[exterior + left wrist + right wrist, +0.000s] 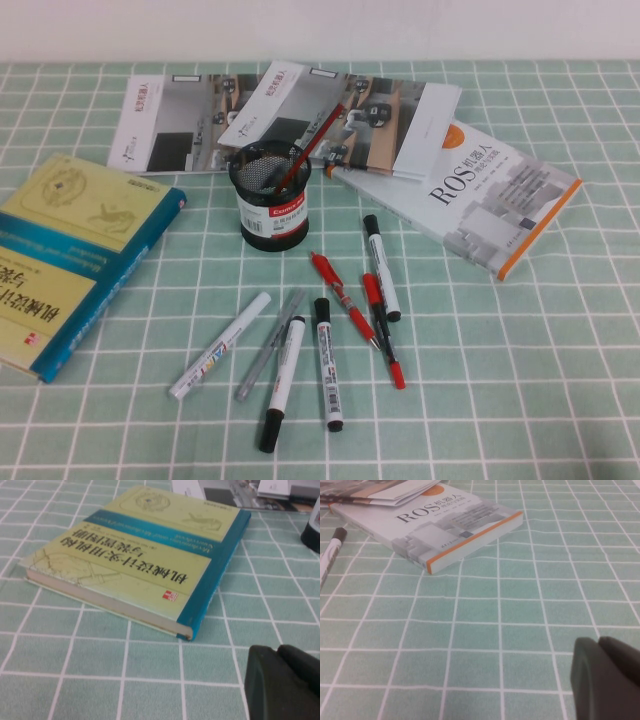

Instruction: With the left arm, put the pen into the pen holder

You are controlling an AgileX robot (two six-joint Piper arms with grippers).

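The pen [315,135], a thin dark red stick, stands tilted inside the pen holder [270,195], with its upper end leaning out to the right over the magazines. The holder is a black mesh cup with a white and red label, upright at the table's middle. Its dark edge shows in the left wrist view [312,527]. Neither arm shows in the high view. My left gripper [277,652] is shut and empty, low over the cloth near the yellow book. My right gripper [600,645] is shut and empty over bare cloth.
A yellow and blue book [70,250] lies at the left and also shows in the left wrist view [135,560]. A ROS book [480,195] lies at the right. Magazines [290,115] lie behind the holder. Several markers, two red pens [345,300] and a grey pen [270,345] lie in front.
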